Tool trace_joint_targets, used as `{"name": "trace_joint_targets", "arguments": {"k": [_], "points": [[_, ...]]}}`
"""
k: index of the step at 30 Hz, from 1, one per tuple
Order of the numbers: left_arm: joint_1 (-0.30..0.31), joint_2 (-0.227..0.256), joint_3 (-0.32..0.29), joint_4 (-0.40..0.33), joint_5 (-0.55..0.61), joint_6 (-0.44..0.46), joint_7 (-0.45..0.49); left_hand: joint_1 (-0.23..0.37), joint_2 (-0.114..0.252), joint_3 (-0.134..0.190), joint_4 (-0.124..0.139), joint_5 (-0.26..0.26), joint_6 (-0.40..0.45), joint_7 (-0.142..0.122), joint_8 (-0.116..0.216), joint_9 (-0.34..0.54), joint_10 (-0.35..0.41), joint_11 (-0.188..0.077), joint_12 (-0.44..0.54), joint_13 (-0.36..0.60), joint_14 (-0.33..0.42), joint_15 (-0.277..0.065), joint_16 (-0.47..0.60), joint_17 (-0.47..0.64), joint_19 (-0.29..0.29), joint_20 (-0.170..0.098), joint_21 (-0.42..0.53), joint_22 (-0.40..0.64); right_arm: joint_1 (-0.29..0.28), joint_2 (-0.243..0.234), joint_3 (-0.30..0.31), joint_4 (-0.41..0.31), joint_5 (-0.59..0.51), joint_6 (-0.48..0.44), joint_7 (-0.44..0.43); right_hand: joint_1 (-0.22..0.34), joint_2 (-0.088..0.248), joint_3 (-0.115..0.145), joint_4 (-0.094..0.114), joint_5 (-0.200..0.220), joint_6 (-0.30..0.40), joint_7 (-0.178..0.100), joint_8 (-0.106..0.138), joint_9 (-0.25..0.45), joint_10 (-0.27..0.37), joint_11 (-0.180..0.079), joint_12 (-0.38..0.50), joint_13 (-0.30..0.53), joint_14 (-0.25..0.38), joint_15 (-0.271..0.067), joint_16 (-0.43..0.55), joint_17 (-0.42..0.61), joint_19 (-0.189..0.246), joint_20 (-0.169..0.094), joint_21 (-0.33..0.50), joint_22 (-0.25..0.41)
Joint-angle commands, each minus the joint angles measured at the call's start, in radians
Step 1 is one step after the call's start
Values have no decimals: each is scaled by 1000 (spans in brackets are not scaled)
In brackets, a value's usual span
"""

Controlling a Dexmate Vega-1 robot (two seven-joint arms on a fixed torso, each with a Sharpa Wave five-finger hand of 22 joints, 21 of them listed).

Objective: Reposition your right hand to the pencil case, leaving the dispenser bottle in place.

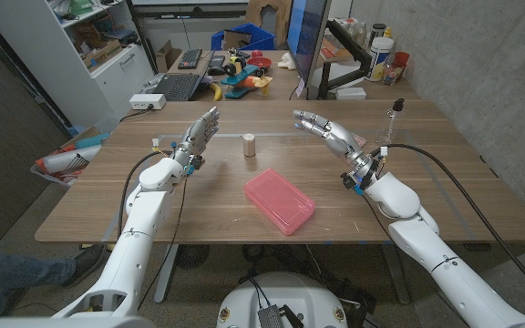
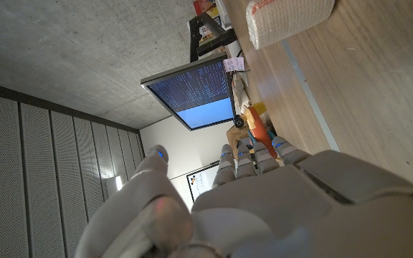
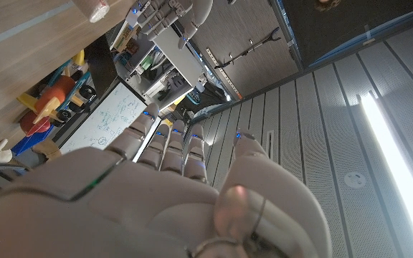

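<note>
Overhead, my right hand (image 1: 322,125) hangs in the air with fingers spread, holding nothing, well apart from the pink pencil case (image 1: 279,200) lying mid-surface toward the near edge. I judge the move barely begun: the dispenser bottle (image 1: 393,121) stands untouched at the far right, and the reach down to the case is all still ahead. My left hand (image 1: 199,135) is raised, also loose and empty. Right wrist view shows the hand's palm side, fingers extended upward, gripping nothing. Left wrist view shows the same for my left.
</note>
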Motion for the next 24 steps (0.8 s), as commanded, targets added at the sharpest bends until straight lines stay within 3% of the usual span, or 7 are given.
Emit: {"name": "trace_joint_targets", "arguments": {"k": [1, 24], "points": [[3, 1, 0, -9, 0, -1, 0, 3, 8, 0, -6, -2, -1, 8, 2, 3, 0, 1, 9, 1, -9, 4, 4, 5, -10, 5, 5, 3, -9, -10, -6, -31, -45, 17, 0, -2, -4, 2, -4, 4, 8, -5, -2, 2, 4, -4, -4, 2, 9, 2, -1, 2, 4, -1, 1, 4], [-2, 9, 7, -8, 7, 5, -6, 1, 10, -2, -10, -2, 1, 6, 2, 3, -2, 1, 8, 1, -9, 3, 4, 5, -14, 12, 4, 4, -28, -26, -2, -90, -166, 26, -40, -6, -6, -2, -5, 5, 11, -16, -3, 2, 3, -11, -7, 2, 7, 4, -3, 1, 1, 5, 0, 4]]}}
